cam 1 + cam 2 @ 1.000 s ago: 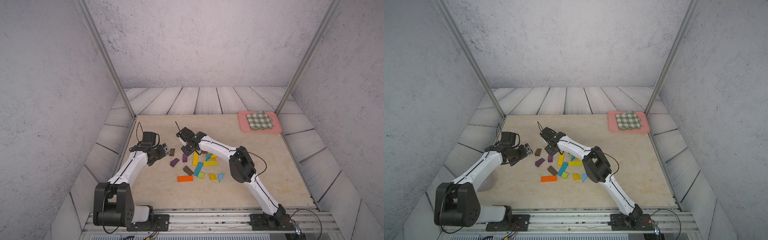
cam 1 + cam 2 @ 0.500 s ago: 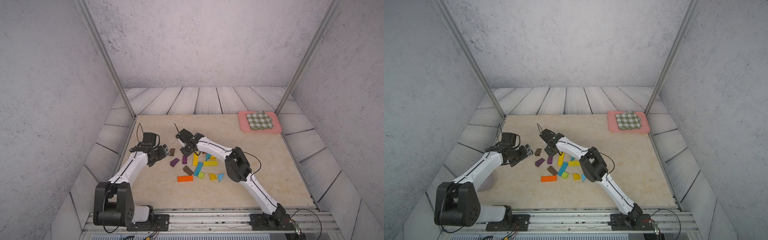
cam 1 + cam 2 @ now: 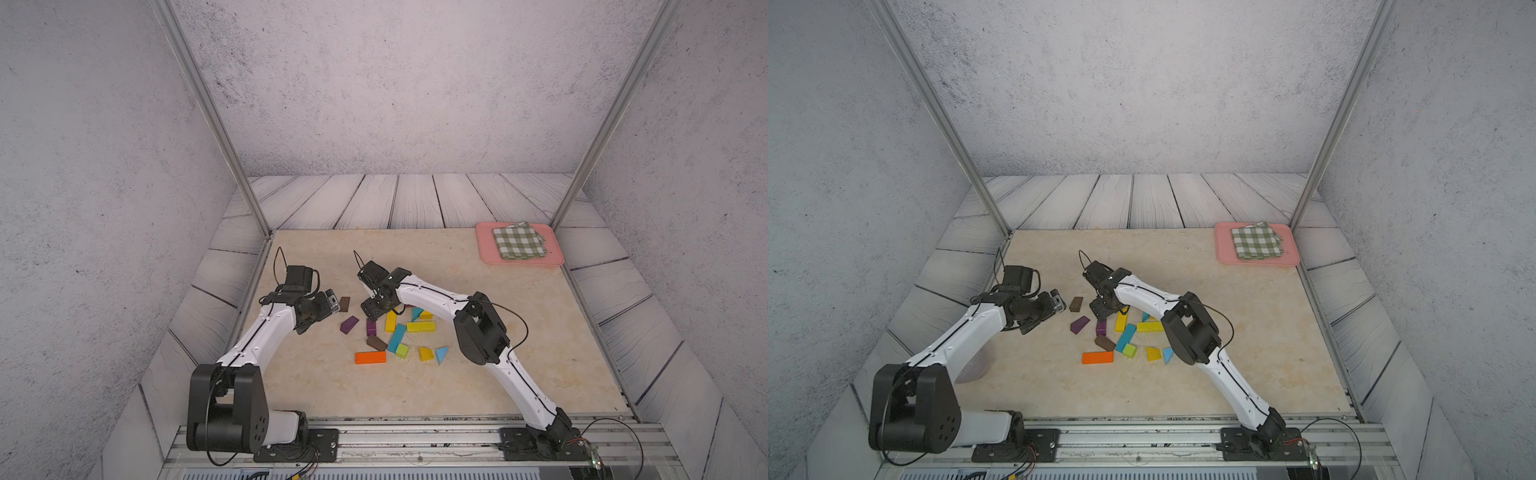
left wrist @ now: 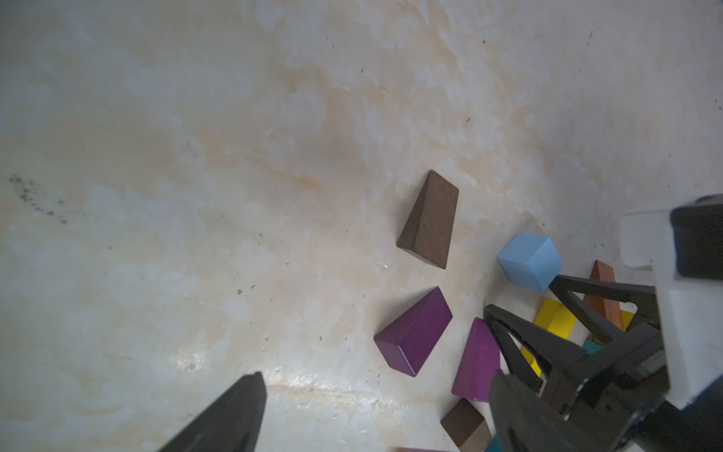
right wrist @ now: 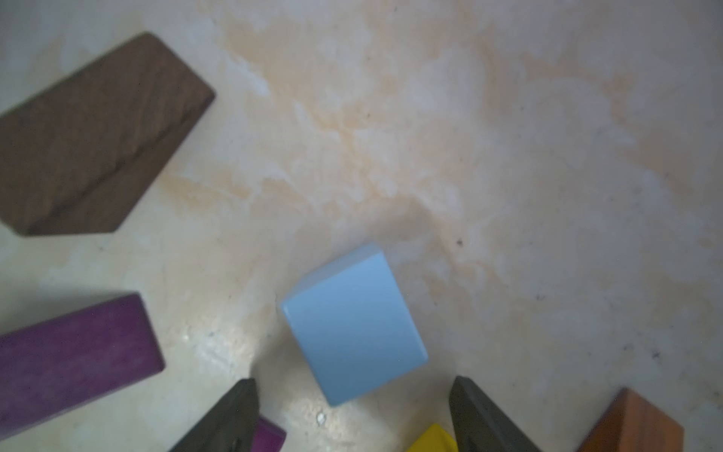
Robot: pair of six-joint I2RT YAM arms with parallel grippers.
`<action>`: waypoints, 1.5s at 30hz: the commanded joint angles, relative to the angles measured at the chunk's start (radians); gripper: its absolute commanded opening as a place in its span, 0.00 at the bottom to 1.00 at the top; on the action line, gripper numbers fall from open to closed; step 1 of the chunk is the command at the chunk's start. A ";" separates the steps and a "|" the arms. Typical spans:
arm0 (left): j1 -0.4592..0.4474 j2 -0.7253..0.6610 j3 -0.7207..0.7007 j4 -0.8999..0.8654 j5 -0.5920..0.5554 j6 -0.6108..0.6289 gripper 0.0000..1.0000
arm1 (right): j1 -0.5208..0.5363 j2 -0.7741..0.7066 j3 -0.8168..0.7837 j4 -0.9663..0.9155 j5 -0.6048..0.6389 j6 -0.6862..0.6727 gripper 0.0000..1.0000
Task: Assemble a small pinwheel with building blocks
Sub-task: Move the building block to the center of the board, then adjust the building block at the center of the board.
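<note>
Here, smooth lt-blue cube (image 5: 354, 325) loose betw. open R jaws; L jaws wide, empty.

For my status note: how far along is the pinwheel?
Done: nothing; the blocks lie scattered, with no pinwheel shape. In hand: nothing; the right gripper stands open by the blue cube, and the left gripper is open and empty. Left: the whole assembly.
</note>
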 commanded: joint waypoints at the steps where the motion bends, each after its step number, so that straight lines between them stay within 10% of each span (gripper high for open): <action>1: 0.005 0.000 -0.010 -0.009 -0.006 0.012 0.96 | 0.028 -0.036 0.005 -0.032 0.003 0.025 0.82; 23: -0.128 0.063 0.120 -0.028 -0.035 0.020 0.96 | -0.050 -0.306 -0.474 0.056 0.188 -0.095 0.66; 35: -0.309 0.464 0.509 -0.157 -0.017 0.273 0.86 | -0.132 -0.677 -0.726 0.112 0.048 0.019 0.99; 45: -0.345 0.687 0.689 -0.287 -0.081 0.333 0.75 | -0.157 -0.862 -0.885 0.165 0.022 0.043 0.99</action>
